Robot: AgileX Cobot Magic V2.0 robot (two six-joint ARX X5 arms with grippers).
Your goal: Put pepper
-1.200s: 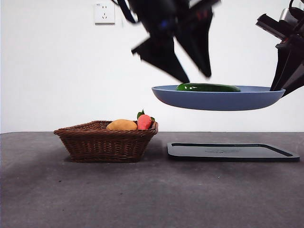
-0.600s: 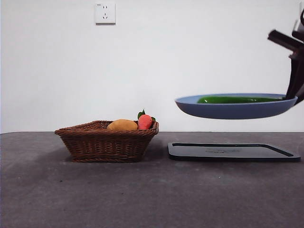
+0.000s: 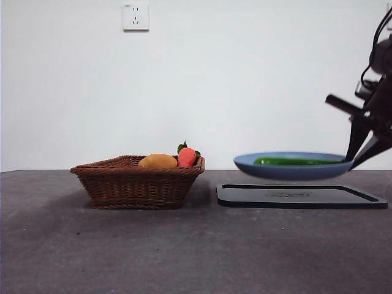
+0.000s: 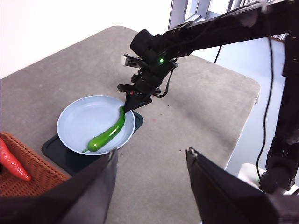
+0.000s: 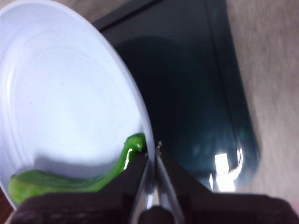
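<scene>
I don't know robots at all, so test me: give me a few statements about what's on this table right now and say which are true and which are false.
1. The pepper lies on the blue plate. True.
2. The plate rests flat on the black tray. False: the front view shows a gap beneath it; the plate is held just above the tray.
3. The right gripper is clamped on the plate's rim. True.
4. The left gripper holds the pepper. False: its jaws are open and empty, away from the plate.
5. The wicker basket holds a yellow-orange fruit and a red item with green leaves. True.
</scene>
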